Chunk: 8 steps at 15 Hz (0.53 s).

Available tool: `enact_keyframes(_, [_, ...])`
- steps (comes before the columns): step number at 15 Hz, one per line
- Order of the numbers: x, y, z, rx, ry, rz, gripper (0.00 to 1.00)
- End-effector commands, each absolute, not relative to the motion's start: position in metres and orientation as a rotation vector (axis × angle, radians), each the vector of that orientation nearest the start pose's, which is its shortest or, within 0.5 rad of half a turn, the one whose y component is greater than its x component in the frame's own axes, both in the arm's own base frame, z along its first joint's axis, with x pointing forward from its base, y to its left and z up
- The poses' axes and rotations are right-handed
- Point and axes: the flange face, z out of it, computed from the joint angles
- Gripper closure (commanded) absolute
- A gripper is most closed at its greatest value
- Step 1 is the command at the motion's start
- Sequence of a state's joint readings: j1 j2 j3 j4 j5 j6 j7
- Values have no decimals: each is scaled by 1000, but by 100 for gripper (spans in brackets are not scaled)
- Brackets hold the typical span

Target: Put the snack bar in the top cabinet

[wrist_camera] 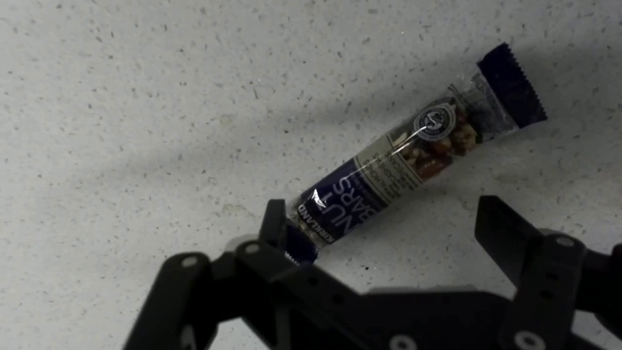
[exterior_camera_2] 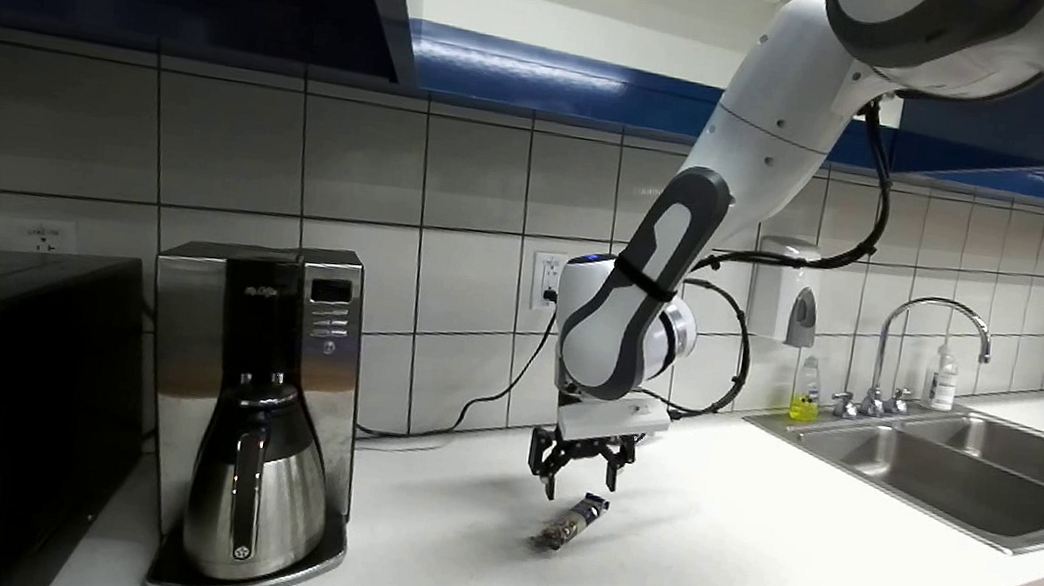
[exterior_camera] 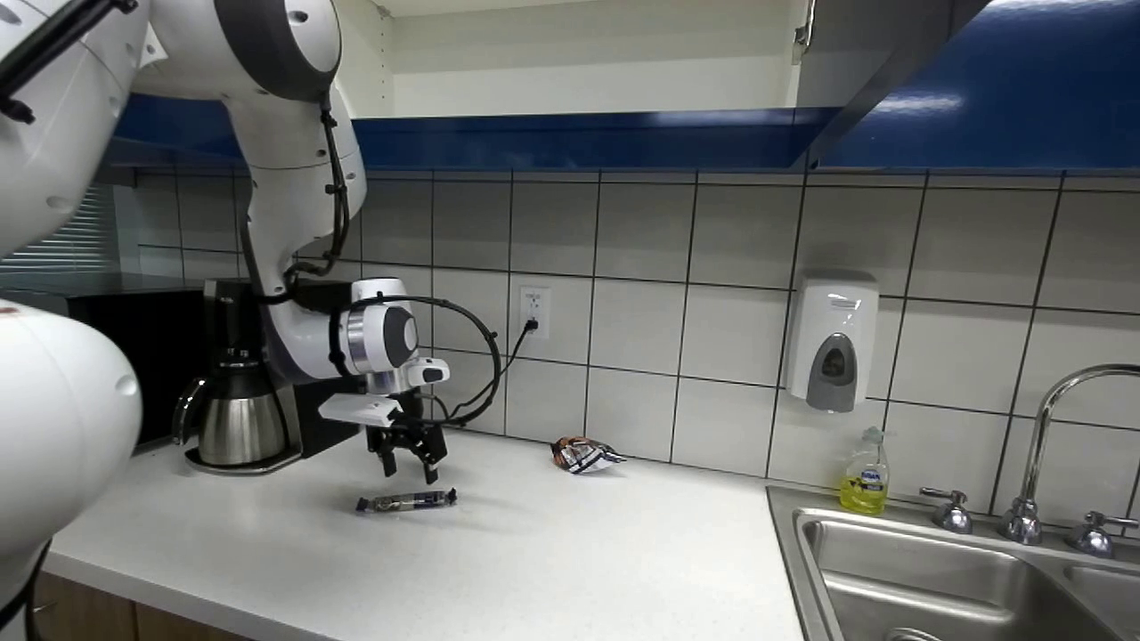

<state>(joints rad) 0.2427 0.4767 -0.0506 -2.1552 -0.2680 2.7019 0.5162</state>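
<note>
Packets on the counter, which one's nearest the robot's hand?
The snack bar: it lies flat, close to the open hand, whereas the crumpled packet lies farther off, near the tiled wall.

Kirkland nut bar (wrist_camera: 381,172) on a speckled pale countertop (exterior_camera: 579,556); the blue-edged overhead cabinet (exterior_camera: 588,140) stands open.
The bar lies flat, slanting up to the right in the wrist view, wrapped in clear film with dark blue ends. Nuts show through beside a round emblem, a pale label band and a blue panel lettered "NUT BARS"; its lower end is partly hidden. The cabinet, wall-mounted, shows a white interior behind its glossy lower edge.
</note>
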Motion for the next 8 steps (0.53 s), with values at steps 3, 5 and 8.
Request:
enact_keyframes(3, [552, 117, 196, -3221, 287, -200, 0])
enact_keyframes(5, [550, 115, 198, -3189, 487, -197, 0])
enact_keyframes(8, [550, 109, 197, -3154, 736, -219, 0])
